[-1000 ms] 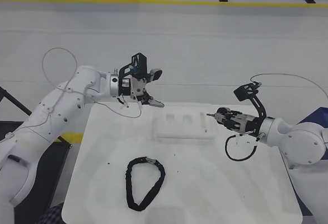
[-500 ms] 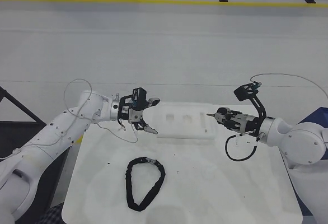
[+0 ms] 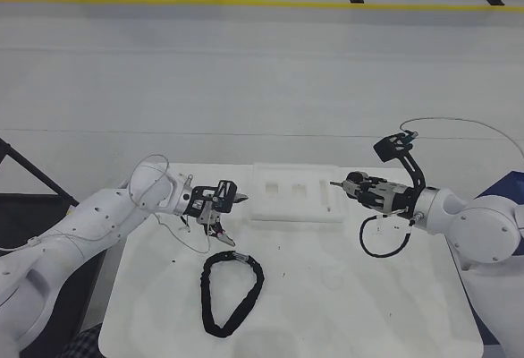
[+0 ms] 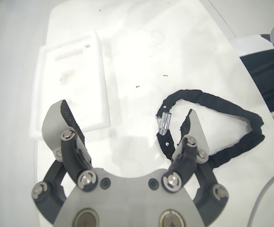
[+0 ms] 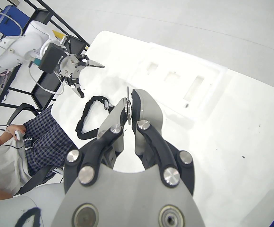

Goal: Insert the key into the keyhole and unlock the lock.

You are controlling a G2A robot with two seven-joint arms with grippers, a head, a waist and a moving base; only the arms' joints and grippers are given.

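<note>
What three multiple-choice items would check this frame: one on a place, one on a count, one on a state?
1. Where does the chain lock lie?
A. On the table, by the left gripper
B. Inside the foam tray
C. On the floor

2. How many recesses does the foam tray have?
A. Two
B. Three
C. Five

3. What state is the right gripper in?
A. Open and empty
B. Shut on the chain lock
C. Shut on the key

Answers:
1 A: the top view shows the black loop flat on the table, just beyond the left gripper's open fingers.
2 B: the right wrist view shows three cut-outs in a row.
3 C: the right wrist view shows the fingers pinched on the key, its blade sticking out past them.
</note>
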